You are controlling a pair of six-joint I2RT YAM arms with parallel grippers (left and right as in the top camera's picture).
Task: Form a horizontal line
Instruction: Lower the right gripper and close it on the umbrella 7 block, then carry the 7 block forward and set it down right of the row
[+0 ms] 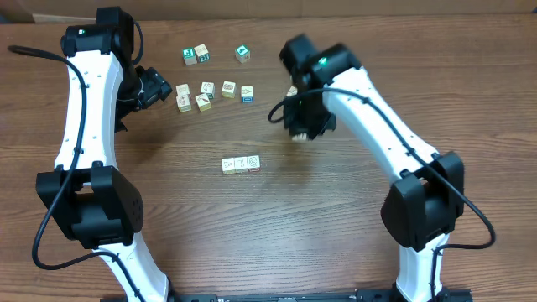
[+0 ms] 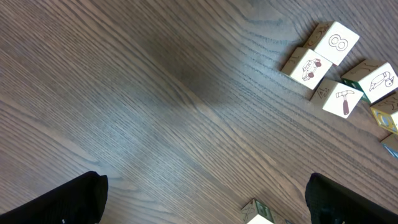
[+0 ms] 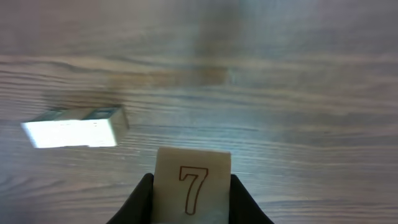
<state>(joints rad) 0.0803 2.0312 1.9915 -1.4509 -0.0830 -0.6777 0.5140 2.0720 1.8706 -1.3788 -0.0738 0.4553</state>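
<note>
Clamped between your right gripper's (image 3: pixel 191 200) jaws is a pale cube (image 3: pixel 191 168) printed with a 7. Your horizontal line (image 1: pixel 241 164), three cubes touching side to side, lies on the table (image 1: pixel 336 226) left of the held cube in the wrist view, near but apart. Your left gripper's (image 2: pixel 202 193) jaws stand wide, close to the loose cubes (image 2: pixel 323 59).

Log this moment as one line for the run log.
right gripper: shut on 7 cube, apart from row | row: three cubes touching | left gripper: open, beside loose cubes
</note>
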